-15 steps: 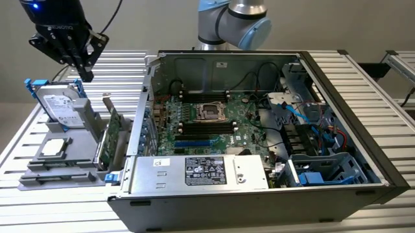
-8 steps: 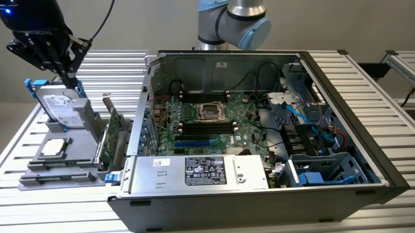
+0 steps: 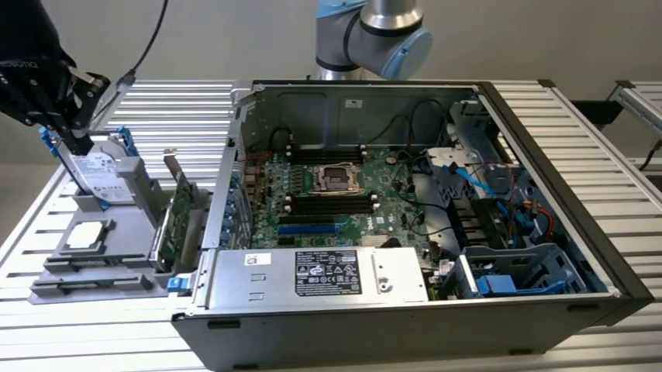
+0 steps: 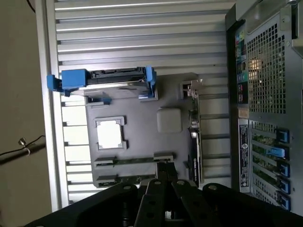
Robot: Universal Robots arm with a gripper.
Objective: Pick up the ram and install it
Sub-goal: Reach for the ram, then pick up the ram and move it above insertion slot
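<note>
Power-supply box of silver metal (image 3: 321,275) with a white label sits nearest, at six o'clock in the exterior view, inside the open black computer case (image 3: 600,232). At eight o'clock, outside the case, a flat grey plastic tray (image 3: 124,283) rests on the slatted aluminium table (image 3: 83,341). The ram (image 4: 135,161), a thin dark-green stick, stands on edge in a rack at the tray's near end, close to a square silver processor chip (image 3: 85,233). Farther along stand a green expansion card (image 3: 180,217) and a blue-railed hard drive (image 3: 98,174). At ten o'clock the black gripper (image 3: 80,146) hangs above the tray, closed up, nothing in its grasp. The green motherboard (image 3: 331,194) lies mid-case.
</note>
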